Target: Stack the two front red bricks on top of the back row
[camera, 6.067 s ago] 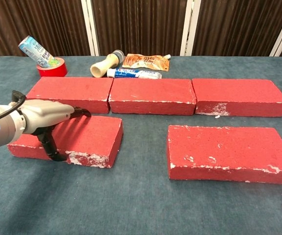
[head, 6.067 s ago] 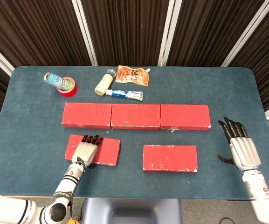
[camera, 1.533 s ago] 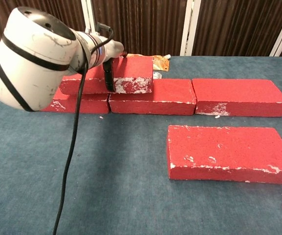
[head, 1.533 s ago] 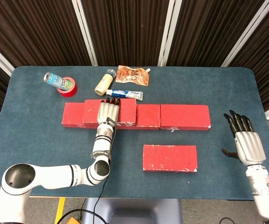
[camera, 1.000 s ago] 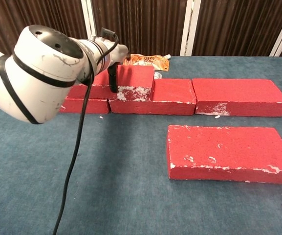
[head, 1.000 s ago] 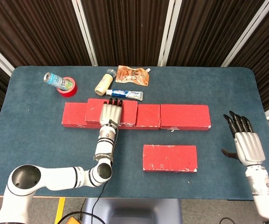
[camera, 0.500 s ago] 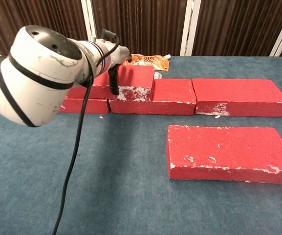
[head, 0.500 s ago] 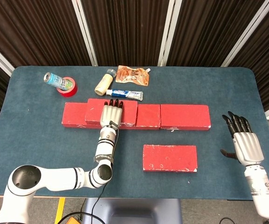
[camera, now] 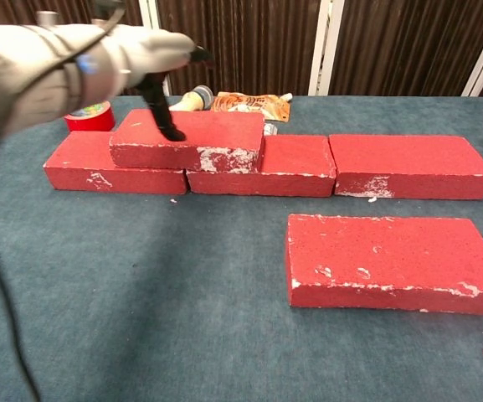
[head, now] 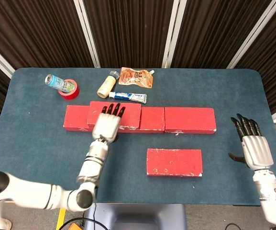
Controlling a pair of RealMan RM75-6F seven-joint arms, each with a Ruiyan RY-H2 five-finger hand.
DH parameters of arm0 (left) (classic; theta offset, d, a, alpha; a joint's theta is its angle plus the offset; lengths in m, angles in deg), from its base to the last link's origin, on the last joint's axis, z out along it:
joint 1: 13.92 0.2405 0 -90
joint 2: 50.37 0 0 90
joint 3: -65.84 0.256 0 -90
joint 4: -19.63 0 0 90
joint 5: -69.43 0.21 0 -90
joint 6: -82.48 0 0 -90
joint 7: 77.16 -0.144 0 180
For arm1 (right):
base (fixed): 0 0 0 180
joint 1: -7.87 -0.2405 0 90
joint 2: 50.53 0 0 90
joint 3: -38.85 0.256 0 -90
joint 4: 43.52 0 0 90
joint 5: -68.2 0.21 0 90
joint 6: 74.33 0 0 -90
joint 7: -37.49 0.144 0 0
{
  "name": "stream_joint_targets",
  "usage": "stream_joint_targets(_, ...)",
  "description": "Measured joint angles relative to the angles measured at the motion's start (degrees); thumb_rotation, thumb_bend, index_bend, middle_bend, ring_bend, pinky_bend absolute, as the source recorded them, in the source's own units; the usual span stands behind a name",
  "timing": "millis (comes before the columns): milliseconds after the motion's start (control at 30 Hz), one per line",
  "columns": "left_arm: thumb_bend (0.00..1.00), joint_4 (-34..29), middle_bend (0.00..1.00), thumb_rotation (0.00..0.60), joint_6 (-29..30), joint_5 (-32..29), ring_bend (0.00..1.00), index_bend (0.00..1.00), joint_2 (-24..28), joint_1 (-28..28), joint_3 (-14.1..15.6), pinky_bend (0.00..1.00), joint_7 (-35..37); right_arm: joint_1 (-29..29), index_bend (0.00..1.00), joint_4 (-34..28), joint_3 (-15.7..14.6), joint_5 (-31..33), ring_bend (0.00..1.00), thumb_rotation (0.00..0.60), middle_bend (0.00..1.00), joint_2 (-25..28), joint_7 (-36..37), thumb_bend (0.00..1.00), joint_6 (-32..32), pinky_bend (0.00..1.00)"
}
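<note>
Red bricks, count: five in all; three in the back row [head: 139,119] across the middle of the frame, one stacked brick [head: 115,114] lying on the row over its left and middle bricks, one front brick [head: 174,162] alone on the blue table [head: 32,139], lower centre-right.
Front brick, axis: long side runs left to right across the frame, parallel to the row and just below its middle-to-right stretch.
Key relation: the front brick lies left of the right hand [head: 253,148], which sits at the right edge of the frame, level with it; the left hand [head: 108,123] is up and left of it, by the stacked brick. The right hand looks the nearer, so the remaining lift likely falls to it.
Right hand: fingers straight and apart, holding nothing.
Left hand: blurred in both views; fingers appear spread above the stacked brick with nothing gripped, though contact cannot be ruled out.
Small things, count: one red tape roll [head: 71,89], one can [head: 55,82], one bottle [head: 107,85], one toothpaste tube [head: 127,97], one pouch [head: 137,77], all upper centre-left.
</note>
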Motion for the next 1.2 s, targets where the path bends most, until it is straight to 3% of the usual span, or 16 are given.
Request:
stream_joint_targets(100, 0.24, -4.37, 0.00, 0.600, 2.48, 7.50, 0.00, 0.00, 3.55, 4.73, 4.53, 0.09, 4.15, -0.05, 0.03, -0.08, -0.04, -0.28, 0.05, 0.600, 0.08, -0.13, -0.19, 0.00, -0.07, 0.00)
stream_joint_targets(267, 0.24, -3.98, 0.00, 0.600, 4.47, 19.74, 0.00, 0.00, 7.35, 12.14, 10.88, 0.07, 14.88, 0.03, 0.02, -0.30, -0.39, -1.45, 0.05, 0.600, 0.08, -0.32, 0.15, 0.00, -0.33, 0.00)
stream_joint_targets(500, 0.25, 8.64, 0.00, 0.600, 2.86, 30.44, 0.00, 0.00, 9.66, 20.91, 16.71, 0.06, 33.30, 0.51, 0.01, -1.11, -1.57, -3.58, 0.04, 0.600, 0.08, -0.15, 1.22, 0.00, -0.54, 0.00)
stream_joint_targets(800, 0.25, 23.07, 0.00, 0.600, 0.55, 36.27, 0.00, 0.00, 10.80, 28.91, 19.98, 0.04, 47.46, 1.66, 0.01, -3.01, -3.31, -6.06, 0.04, 0.600, 0.08, 0.72, 2.53, 0.00, -1.14, 0.00)
stream_joint_targets(967, 0.25, 26.08, 0.00, 0.600, -0.10, 39.42, 0.00, 0.00, 13.34, 34.85, 21.25, 0.04, 54.72, 3.34, 0.01, -3.79, -6.12, -9.19, 0.04, 0.600, 0.08, 0.92, 2.85, 0.00, -1.95, 0.00)
stream_joint_targets(1200, 0.25, 25.02, 0.00, 0.600, -3.95, 40.52, 0.00, 0.00, 15.24, 37.19, 21.08, 0.04, 54.34, 5.26, 0.00, -2.95, -9.72, -11.20, 0.04, 0.600, 0.08, -1.62, 2.48, 0.00, -1.35, 0.00)
